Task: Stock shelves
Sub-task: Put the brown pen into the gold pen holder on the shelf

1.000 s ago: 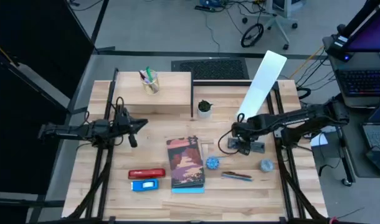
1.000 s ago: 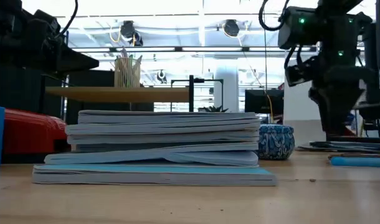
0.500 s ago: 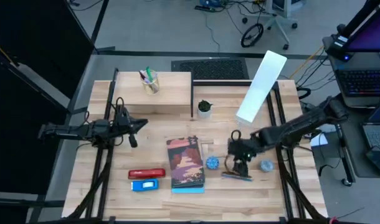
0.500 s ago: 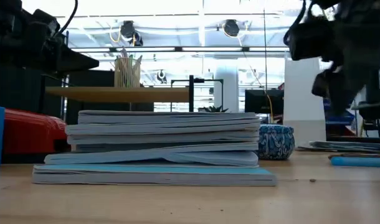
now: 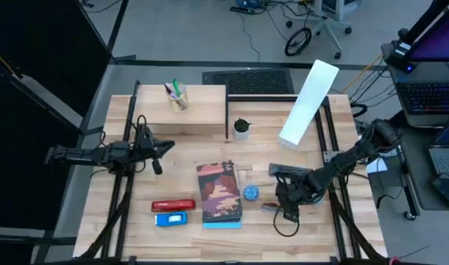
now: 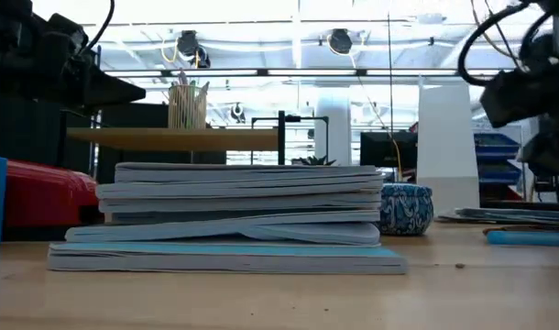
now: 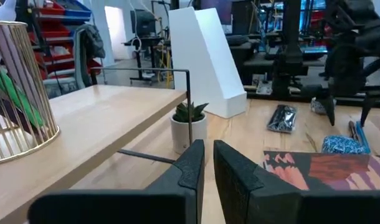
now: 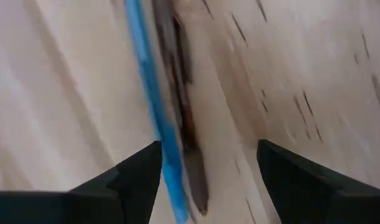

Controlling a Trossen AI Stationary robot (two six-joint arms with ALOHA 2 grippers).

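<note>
Moved down the counter point(image 5: 136, 221) from beside the white file holder point(image 5: 307, 103), the right pincer point(image 5: 287, 208) now hovers wide open and empty over a blue pen and a dark pencil point(image 8: 168, 106). Wood plank shelf point(image 5: 199, 110) stands at the counter's far left, a pencil cup point(image 5: 178, 96) on it. Left pincer point(image 5: 160, 153) waits beside the shelf, nearly closed, empty.

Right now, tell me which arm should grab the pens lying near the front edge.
Right. The right gripper hangs open directly over the pens, fingers straddling them; the left gripper waits far across the table.
</note>
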